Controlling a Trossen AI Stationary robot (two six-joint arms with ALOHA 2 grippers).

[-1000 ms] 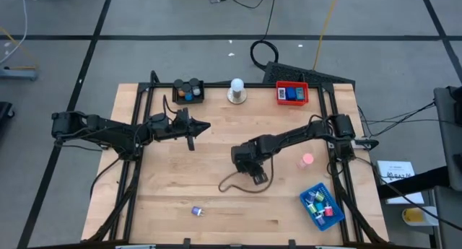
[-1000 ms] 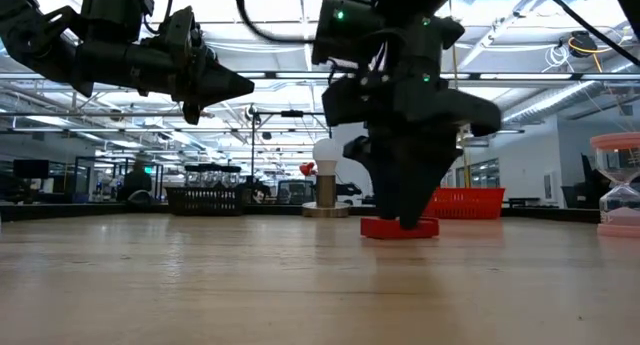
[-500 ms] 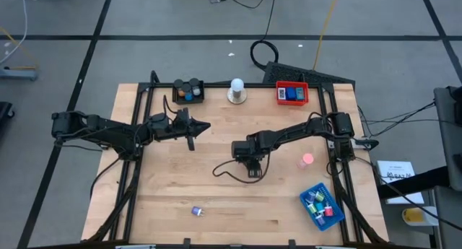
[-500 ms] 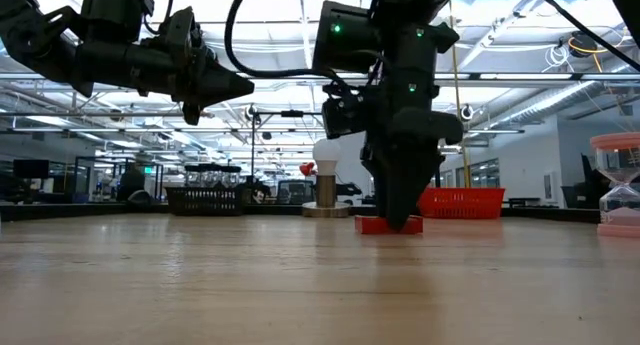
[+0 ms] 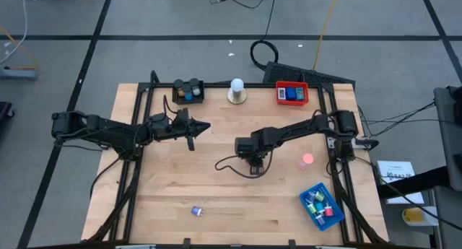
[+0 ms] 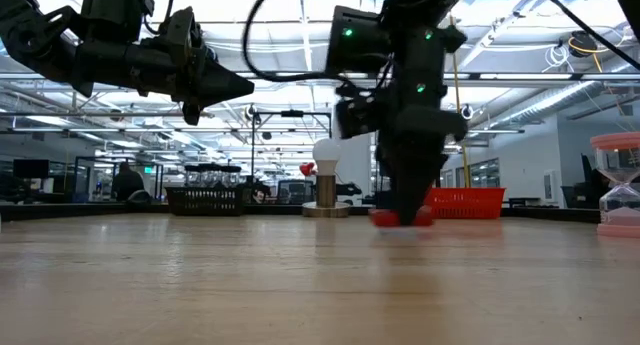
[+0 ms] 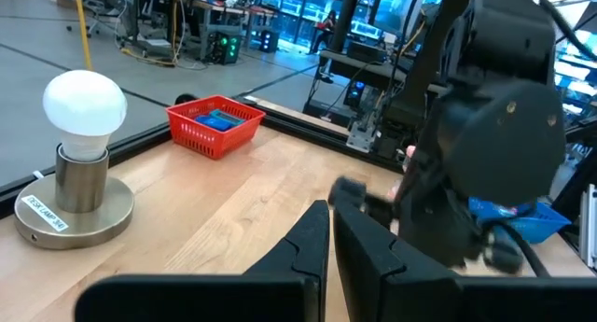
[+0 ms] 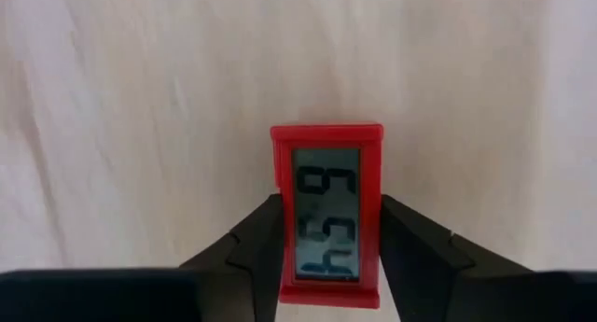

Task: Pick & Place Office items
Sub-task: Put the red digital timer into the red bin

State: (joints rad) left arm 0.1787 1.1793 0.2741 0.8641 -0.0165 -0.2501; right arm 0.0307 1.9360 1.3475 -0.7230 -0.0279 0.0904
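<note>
A flat red rectangle with a grey digit display [image 8: 326, 215] lies near the table's middle and shows red under the fingers in the low view [image 6: 402, 217]. My right gripper [image 8: 328, 208] [image 5: 254, 161] points down over it and is shut on it. Whether the rectangle rests on the wood or hangs just above it, I cannot tell. My left gripper [image 5: 207, 125] [image 6: 245, 85] hovers shut and level above the table's left half, holding nothing. A pink sand timer [image 5: 307, 160] stands on the right. A small purple clip [image 5: 196, 211] lies near the front edge. My right gripper pinches the red rectangle between its two fingers, one on each long side [image 8: 278, 224], at the end nearer the wrist. The fingers [image 8: 252, 243] come from above, pointing steeply down. The display faces up and the rectangle lies flat.
At the back stand a black tray with cylinders [image 5: 188, 91], a white bulb on a round base [image 5: 236, 92] and a red tray [image 5: 291, 94]. A blue tray with clips [image 5: 321, 206] sits front right. My right arm's cable [image 5: 229, 166] loops over the wood.
My right gripper has rolled about its own axis and shifted a little toward the table's far edge over the red rectangle. Its cable loop has swung with it. The red rectangle has shifted slightly with the fingers.
</note>
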